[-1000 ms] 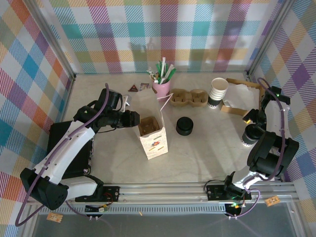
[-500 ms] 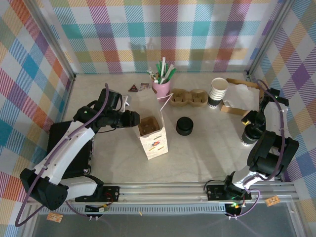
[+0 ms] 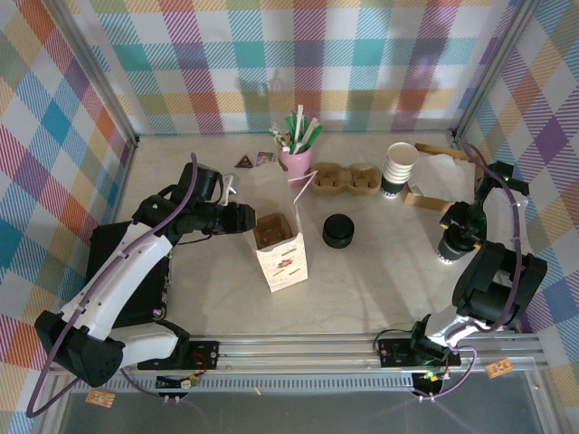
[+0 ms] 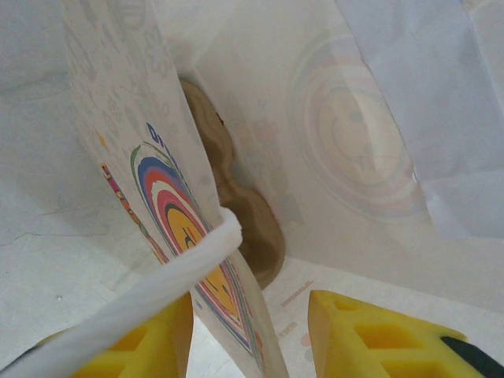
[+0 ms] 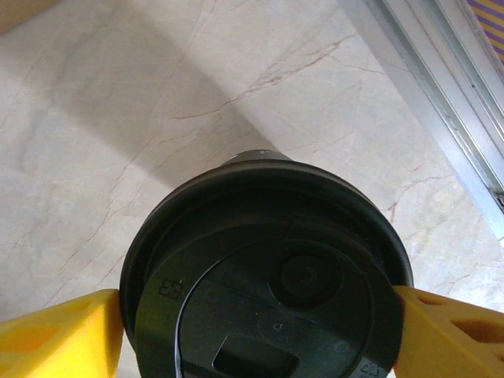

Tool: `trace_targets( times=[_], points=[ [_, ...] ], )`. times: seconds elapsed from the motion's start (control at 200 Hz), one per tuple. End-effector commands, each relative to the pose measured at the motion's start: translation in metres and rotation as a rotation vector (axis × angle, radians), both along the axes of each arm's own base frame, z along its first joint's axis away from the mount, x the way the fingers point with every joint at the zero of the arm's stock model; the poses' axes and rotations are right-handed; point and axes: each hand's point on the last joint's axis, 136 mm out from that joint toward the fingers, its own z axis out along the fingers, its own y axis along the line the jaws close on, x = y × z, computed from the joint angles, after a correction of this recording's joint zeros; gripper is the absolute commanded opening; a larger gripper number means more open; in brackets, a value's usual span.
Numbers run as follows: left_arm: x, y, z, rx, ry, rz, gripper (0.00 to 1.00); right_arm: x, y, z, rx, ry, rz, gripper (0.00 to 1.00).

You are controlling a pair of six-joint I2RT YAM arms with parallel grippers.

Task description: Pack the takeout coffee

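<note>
The left wall of the paper bag (image 3: 282, 258) is straddled by the left gripper (image 4: 250, 307). Its jaws are partly open, with one finger inside and one outside, and nothing is pinched. Well right of the bag, the takeout coffee (image 3: 449, 242) is stood upright and is clasped on both sides by the right gripper (image 5: 256, 303). Slightly farther, just right of the bag, a black lid stack (image 3: 338, 231) is seen. Beyond that is a white cup stack (image 3: 399, 167).

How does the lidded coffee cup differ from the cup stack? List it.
The takeout coffee is black-lidded; the cup stack is open-topped. The coffee is one cup, flanked by fingers of the right hand; the stack is several nested, standing ungripped. Both are upright white paper.
</note>
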Motion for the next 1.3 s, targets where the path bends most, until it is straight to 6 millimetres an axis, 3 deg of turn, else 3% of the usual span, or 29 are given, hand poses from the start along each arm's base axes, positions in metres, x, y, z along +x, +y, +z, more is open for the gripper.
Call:
trace_targets(
  times=[0.0, 0.34, 0.765, 1.045, 1.155, 1.295],
  points=[
    [-0.009, 0.005, 0.001, -0.013, 0.021, 0.016, 0.43, 0.001, 0.018, -0.001, 0.081, -0.048, 0.055, 0.79],
    [-0.012, 0.009, 0.000, -0.019, 0.017, 0.044, 0.43, 0.006, 0.050, -0.008, 0.098, -0.039, 0.147, 0.79],
    [-0.011, 0.012, 0.002, -0.003, 0.003, 0.042, 0.43, 0.031, 0.119, -0.013, 0.089, -0.018, 0.380, 0.79],
    [-0.013, 0.013, 0.006, 0.017, -0.008, 0.016, 0.43, 0.038, 0.152, -0.015, 0.059, 0.002, 0.518, 0.80],
    [-0.015, 0.015, 0.005, 0.040, -0.003, -0.002, 0.43, 0.037, 0.157, -0.015, 0.051, 0.006, 0.542, 0.84],
    [-0.016, 0.016, 0.009, 0.056, -0.015, -0.017, 0.44, 0.039, 0.157, -0.005, 0.045, -0.024, 0.546, 0.99]
  ],
)
